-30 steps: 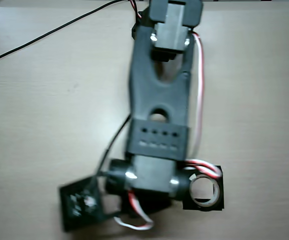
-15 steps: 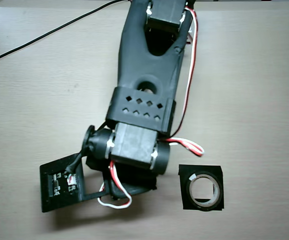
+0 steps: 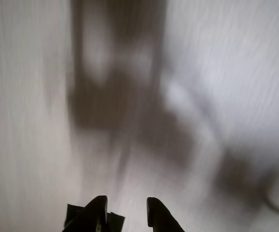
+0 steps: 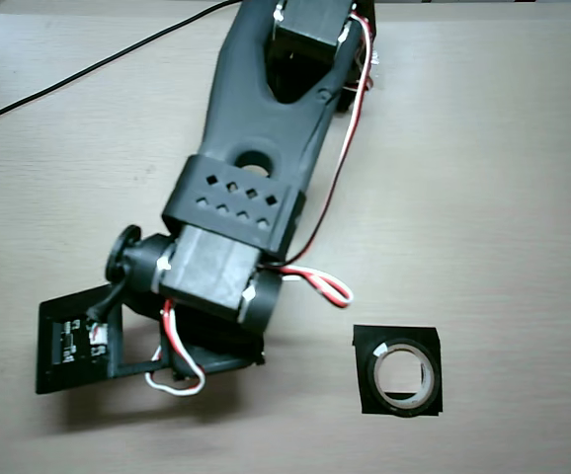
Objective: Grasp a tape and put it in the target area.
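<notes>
The gripper [image 3: 126,212] shows in the wrist view as two dark fingertips at the bottom edge, with a small gap between them and nothing in that gap, so it holds nothing. The rest of that view is very blurry, with grey smears and a big dark shadow over a pale surface, so it is hard to tell much more there. In the overhead view, going from left to right, a thin black cable [image 4: 88,69] runs across the top left of the beige table [image 4: 503,178]. Low down on the left sits a black frame plate [image 4: 73,346] with a small circuit board in it, fixed to the end of the arm. Next to it comes the black arm [image 4: 256,128], which reaches from the top middle down toward the lower left. Its grey motor block [image 4: 211,269] sits near the lower end. Red and white wires [image 4: 315,284] loop out from the arm on its right side, and more of them curl below it. The fingertips cannot be made out from above. Further right, well apart from the arm, is the target area [image 4: 365,400], a square made of black strips. The tape [image 4: 376,375] lies flat inside that square, with its open middle showing the table through it.
</notes>
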